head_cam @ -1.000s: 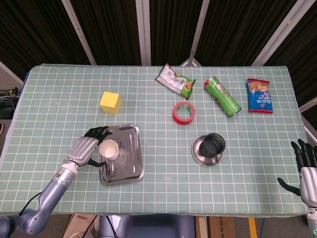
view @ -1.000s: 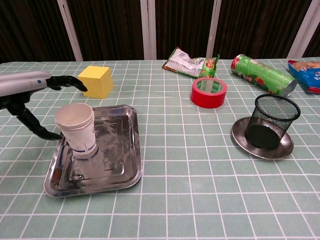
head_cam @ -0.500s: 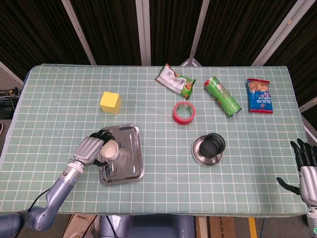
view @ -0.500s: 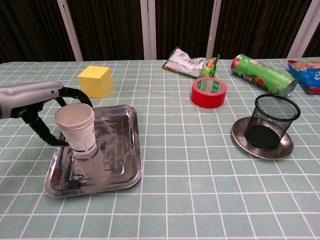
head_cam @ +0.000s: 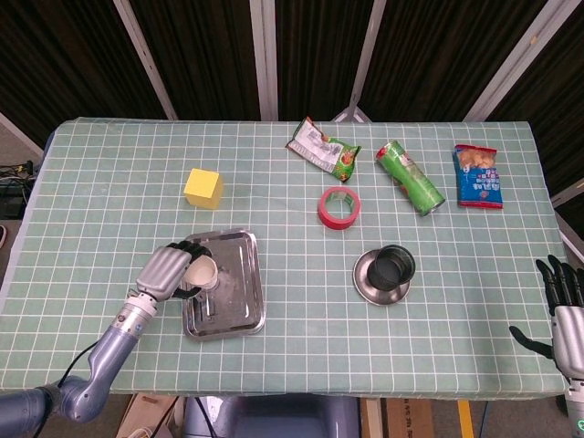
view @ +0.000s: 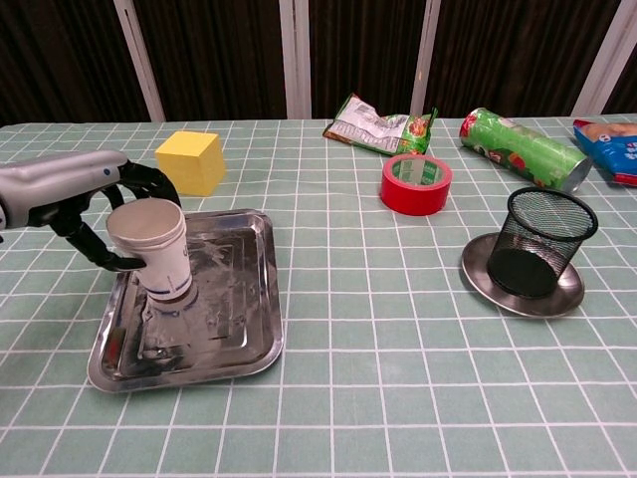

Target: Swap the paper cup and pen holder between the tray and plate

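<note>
Chest view shows the left hand (view: 75, 199) wrapped around the paper cup (view: 155, 249), which stands slightly tilted at the left side of the steel tray (view: 229, 329); the mesh pen holder (view: 550, 239) sits on the round plate (view: 483, 274) to the right. Light and thin-walled, the cup would likely crush, so a gentle hold mid-body seems wise. At the near right tabletop edge, the right hand (head_cam: 564, 315) holds nothing, fingers spread.
</note>
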Available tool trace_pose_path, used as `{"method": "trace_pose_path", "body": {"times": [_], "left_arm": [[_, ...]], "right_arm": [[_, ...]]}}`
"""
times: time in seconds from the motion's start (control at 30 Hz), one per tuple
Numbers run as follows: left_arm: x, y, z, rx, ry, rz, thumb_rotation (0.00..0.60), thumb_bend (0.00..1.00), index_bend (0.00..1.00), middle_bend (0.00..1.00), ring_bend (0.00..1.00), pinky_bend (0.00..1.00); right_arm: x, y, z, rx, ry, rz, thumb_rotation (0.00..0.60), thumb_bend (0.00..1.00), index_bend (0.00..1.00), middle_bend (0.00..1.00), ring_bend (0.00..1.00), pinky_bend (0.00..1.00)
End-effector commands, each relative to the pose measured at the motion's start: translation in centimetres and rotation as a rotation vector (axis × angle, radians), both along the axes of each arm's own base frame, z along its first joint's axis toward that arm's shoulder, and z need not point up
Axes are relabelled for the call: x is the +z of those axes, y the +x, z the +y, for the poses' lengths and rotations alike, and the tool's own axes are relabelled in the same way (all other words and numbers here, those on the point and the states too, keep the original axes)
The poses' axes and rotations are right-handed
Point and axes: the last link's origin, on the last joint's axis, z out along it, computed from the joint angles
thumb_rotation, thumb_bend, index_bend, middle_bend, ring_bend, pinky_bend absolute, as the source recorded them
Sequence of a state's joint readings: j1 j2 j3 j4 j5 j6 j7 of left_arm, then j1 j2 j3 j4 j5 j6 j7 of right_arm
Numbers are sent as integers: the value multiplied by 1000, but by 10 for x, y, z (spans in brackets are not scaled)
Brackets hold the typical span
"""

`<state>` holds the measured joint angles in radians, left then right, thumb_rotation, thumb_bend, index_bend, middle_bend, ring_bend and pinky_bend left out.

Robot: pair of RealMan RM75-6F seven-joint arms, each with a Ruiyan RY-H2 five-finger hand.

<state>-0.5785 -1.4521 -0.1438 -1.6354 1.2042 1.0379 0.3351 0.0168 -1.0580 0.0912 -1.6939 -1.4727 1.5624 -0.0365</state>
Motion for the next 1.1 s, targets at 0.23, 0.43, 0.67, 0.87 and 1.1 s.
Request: {"method": "trace_pose_path", "body": {"times": [0.23, 0.43, 0.67, 0.87, 1.1], "left_arm": [[15, 51, 15, -59, 21, -154, 600, 368, 323, 276, 263, 358], [8, 101, 42, -106, 35, -161, 600, 350, 319, 271, 246, 344], [-26, 128, 69, -81, 6, -131, 600, 340, 305, 273, 246, 343], [-58, 152, 79, -93, -17, -150, 600, 337, 300, 275, 246, 343], [-92, 172, 78, -130, -49, -136, 600, 332, 293, 265, 245, 334]], "right_arm": [[-4, -4, -4, -18, 9, 20, 600, 69, 21, 19, 0, 0], [-10, -12, -11, -59, 23, 37, 600, 69, 21, 18, 0, 0], [-12, -18, -16, -86, 15, 65, 600, 68, 21, 18, 0, 0], [-10, -22, -19, -107, -1, 66, 600, 68, 21, 18, 0, 0], [-8, -21, -18, -101, -6, 59, 600, 69, 21, 18, 0, 0]]}}
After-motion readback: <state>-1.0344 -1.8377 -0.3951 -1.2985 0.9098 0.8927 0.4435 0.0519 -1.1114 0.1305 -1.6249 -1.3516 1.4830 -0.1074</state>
